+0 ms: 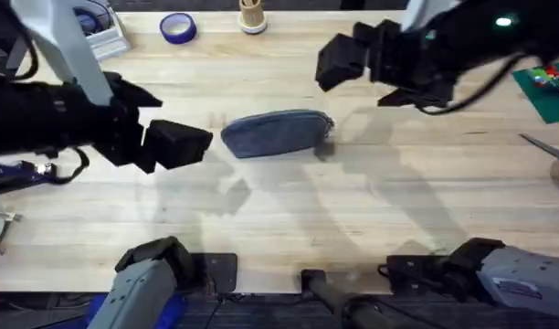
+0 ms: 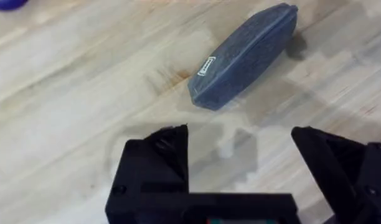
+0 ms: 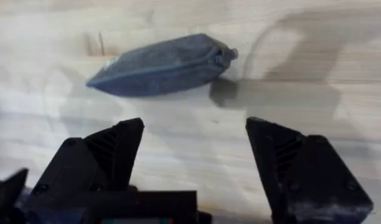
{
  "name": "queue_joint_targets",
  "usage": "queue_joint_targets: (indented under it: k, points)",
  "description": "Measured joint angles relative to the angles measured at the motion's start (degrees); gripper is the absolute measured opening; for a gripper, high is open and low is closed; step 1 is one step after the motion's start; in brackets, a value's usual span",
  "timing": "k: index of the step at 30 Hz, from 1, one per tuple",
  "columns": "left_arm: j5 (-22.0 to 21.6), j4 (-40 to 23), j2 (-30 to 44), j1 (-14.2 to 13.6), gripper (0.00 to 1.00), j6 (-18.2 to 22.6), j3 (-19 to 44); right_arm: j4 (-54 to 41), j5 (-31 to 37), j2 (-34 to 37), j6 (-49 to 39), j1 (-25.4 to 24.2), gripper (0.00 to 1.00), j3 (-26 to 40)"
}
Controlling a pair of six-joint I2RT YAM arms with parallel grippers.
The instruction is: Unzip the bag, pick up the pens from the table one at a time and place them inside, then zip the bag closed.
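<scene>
A: Quick status. Where's the bag?

B: Bag [image 1: 278, 133] lies flat mid-table [image 1: 353, 228], long side across, zipper end with the pull tab toward my right arm. Looks closed, as far as I can tell. No pens on the wood around it, so I'd guess they're inside, but I can't see in.

A: Your claws?

B: Left claw [image 1: 205, 143] hangs just beside the bag's left end, fingers spread, holding nothing. Right claw [image 1: 327, 66] is up past the right end, near but apart from it, also spread and empty. Neither touches the bag.

A: So which step?

B: Either the very start or the very end. Zipper state is too small to call. If it's the start, unzipping comes first.

A: Next move needs?

B: Left pins the plain end, right drops onto the tab [image 3: 230, 54] and pinches it. Tab's tiny, so alignment matters; soft pouch will slide if not held.
</scene>
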Motion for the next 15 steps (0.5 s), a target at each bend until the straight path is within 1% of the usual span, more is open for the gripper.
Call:
queue_joint_targets:
  k: [3,6,11,15]
  points:
    - [-0.64,-1.06,-2.01,0.00,0.997,-3.76,0.00,-2.77,0.00,-2.76,-2.65,0.12,0.996,0.11]
    - [-1.18,-1.88,-3.60,0.00,0.997,-6.02,0.00,-5.61,0.00,-4.86,-5.28,0.12,0.996,0.24]
    - [-1.42,-2.16,-4.88,0.00,0.997,-7.65,0.00,-8.50,0.00,-7.62,-9.56,0.12,0.996,0.26]
    - [-1.44,-2.15,-4.98,0.00,0.997,-8.21,0.00,-9.67,0.00,-8.33,-11.36,0.12,0.996,0.28]
